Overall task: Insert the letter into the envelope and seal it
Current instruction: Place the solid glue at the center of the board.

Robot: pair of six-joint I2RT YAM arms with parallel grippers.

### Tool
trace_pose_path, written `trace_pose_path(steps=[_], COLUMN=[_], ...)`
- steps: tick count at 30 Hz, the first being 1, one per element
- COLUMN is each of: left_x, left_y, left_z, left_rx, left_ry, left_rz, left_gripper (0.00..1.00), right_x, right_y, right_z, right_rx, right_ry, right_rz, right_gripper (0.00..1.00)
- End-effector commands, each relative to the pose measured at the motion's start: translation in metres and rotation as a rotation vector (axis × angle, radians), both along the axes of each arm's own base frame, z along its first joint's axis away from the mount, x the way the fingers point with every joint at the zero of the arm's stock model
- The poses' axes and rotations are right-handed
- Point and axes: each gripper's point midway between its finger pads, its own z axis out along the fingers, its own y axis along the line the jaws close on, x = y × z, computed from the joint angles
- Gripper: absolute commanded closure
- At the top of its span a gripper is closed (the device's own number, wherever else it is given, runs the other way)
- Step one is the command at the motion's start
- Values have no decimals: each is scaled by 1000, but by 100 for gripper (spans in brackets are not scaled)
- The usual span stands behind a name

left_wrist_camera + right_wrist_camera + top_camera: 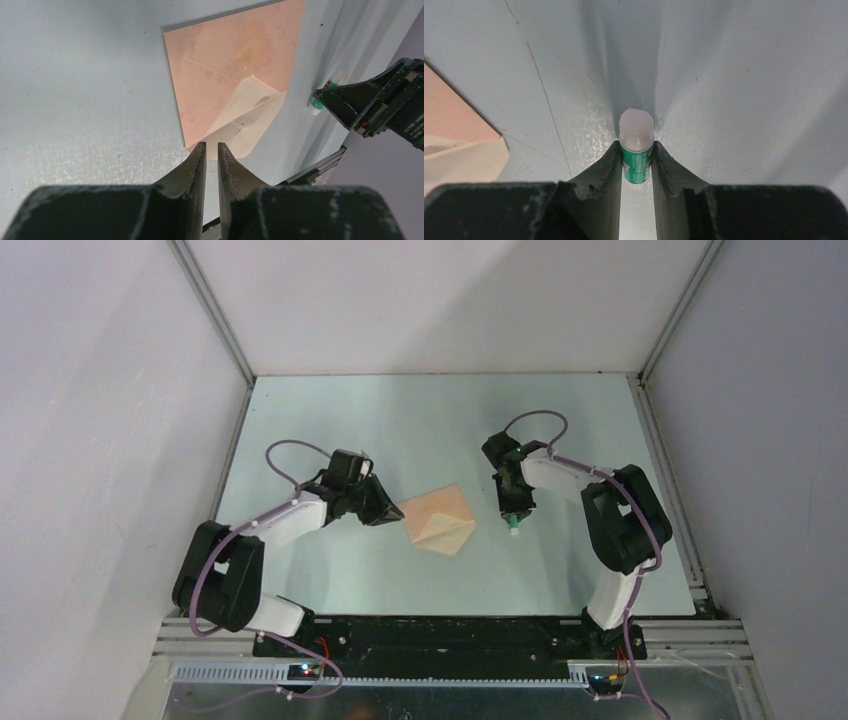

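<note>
The tan envelope [438, 520] lies flat mid-table, turned like a diamond. In the left wrist view the envelope [235, 65] shows a diagonal seam, and its paler cream flap [247, 117] points toward my fingers. The letter is hidden; no separate sheet shows. My left gripper [211, 146] hovers at the flap's edge, its jaws a narrow slit apart with a bit of the flap and table showing between them. To the envelope's right, my right gripper [636, 152] is shut on a green glue stick [636, 165] with a whitish cap, pointed down at the table. The same glue stick [513, 527] shows in the top view.
White walls close in the table [420, 420] on the left, back and right. A metal rail [450, 625] runs along the near edge by the arm bases. The right arm's gripper body [385, 100] stands just right of the envelope.
</note>
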Motion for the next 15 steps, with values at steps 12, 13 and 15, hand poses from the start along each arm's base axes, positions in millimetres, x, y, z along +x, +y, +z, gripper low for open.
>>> trace_pose_path(steps=[12, 13, 15], left_x=[18, 20, 20], left_y=[14, 17, 20], left_z=[28, 30, 30], left_rx=[29, 32, 35], left_ry=[-103, -108, -107], left_rz=[-1, 4, 8], left_gripper=[79, 79, 79], right_x=[25, 26, 26], right_y=[9, 9, 5], right_z=[30, 31, 27], right_rx=[94, 99, 87], right_ry=[-221, -229, -216], right_rz=[108, 117, 110], right_gripper=[100, 100, 100])
